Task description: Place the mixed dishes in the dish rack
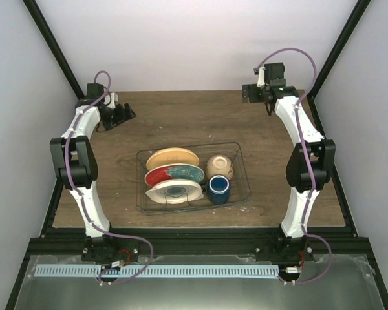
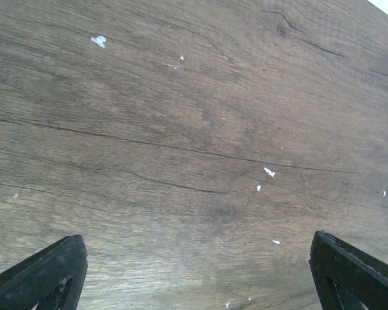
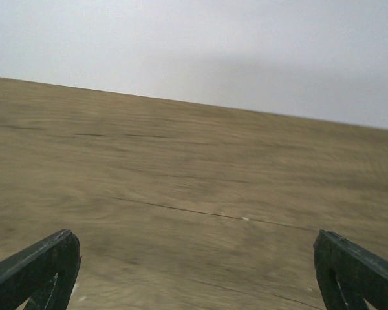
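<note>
Jaws gape on left gripper (image 2: pixel 197 237) and right gripper (image 3: pixel 194 233), mostly cropped out.

Your overhead view is bright and evenly lit from above; the dish rack (image 1: pixel 244 173) throws only a faint shadow on the table (image 1: pixel 181 119). Your left wrist picture is sharp down to the wood grain, but the right wrist one is smeared with blur, grain streaked.
</note>
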Tool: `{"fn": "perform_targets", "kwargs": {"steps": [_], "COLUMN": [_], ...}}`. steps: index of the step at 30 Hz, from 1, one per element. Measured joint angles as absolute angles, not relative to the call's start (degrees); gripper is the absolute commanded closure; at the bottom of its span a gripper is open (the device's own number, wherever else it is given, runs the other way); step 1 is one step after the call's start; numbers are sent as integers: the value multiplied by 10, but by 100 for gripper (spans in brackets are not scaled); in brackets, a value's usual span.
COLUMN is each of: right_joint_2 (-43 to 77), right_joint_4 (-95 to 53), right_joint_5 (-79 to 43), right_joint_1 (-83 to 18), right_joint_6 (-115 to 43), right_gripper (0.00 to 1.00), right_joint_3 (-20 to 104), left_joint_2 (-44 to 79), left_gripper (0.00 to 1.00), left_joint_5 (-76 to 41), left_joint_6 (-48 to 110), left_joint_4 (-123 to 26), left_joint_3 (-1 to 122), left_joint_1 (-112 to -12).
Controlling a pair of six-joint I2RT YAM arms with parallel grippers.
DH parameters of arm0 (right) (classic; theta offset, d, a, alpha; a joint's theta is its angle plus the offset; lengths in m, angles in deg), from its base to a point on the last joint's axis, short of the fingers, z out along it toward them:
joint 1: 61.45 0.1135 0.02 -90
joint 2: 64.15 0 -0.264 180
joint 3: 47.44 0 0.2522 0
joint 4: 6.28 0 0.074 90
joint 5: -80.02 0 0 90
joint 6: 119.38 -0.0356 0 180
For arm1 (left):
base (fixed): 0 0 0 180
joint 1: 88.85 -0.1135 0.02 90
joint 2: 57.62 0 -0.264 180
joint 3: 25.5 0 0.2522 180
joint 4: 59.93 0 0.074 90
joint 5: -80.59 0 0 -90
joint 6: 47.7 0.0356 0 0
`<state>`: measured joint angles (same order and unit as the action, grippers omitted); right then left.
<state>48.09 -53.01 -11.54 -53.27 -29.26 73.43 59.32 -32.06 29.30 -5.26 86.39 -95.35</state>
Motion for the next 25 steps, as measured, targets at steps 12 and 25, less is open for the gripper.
{"fn": "perform_targets", "kwargs": {"steps": [12, 25], "right_joint_2": [534, 541], "right_joint_4": [-508, -499], "right_joint_5": [-113, -112], "right_joint_1": [-562, -562], "right_joint_6": [-304, -304], "right_gripper": [0, 0], "right_joint_3": [665, 666], "left_joint_2": [593, 593], "left_gripper": [5, 6], "left_joint_5": [-290, -275], "left_joint_6": [310, 327], "left_joint_4": [-41, -30], "left_joint_3": [871, 881], "left_joint_1": [-953, -953]}}
